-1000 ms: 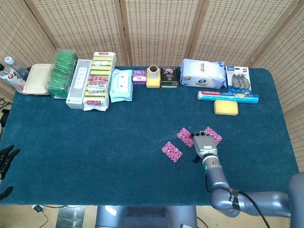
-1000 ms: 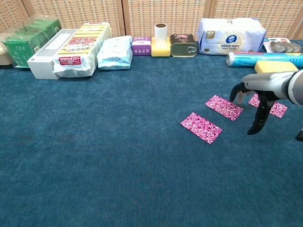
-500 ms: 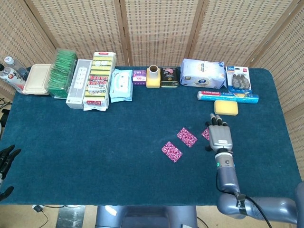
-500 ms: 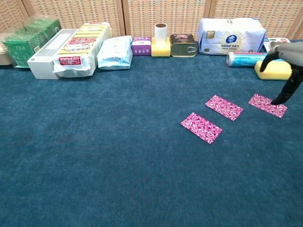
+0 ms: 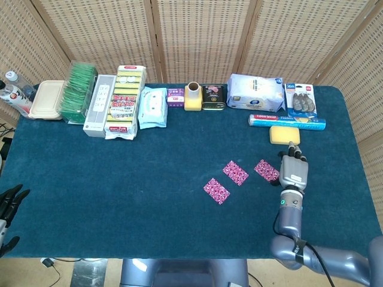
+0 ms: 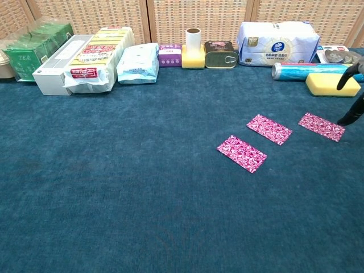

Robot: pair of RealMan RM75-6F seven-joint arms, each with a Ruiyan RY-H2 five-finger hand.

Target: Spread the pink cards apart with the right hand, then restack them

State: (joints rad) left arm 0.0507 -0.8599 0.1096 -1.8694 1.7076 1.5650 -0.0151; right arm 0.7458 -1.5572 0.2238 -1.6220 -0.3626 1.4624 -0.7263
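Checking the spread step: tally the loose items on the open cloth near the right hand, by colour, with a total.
Pink cards: 3, lying apart
Yellow sponge: 1
Blue roll: 1
Total: 5
The right hand is beside the rightmost card; no contact is visible.

A table (image 5: 90, 197) covered in dark teal cloth fills most of the view. Behind its far edge stands a folding screen (image 5: 197, 36) of woven tan panels in wooden frames. Below the table's near edge, pale floor (image 5: 72, 272) shows with a cable lying on it. The light is even and soft.
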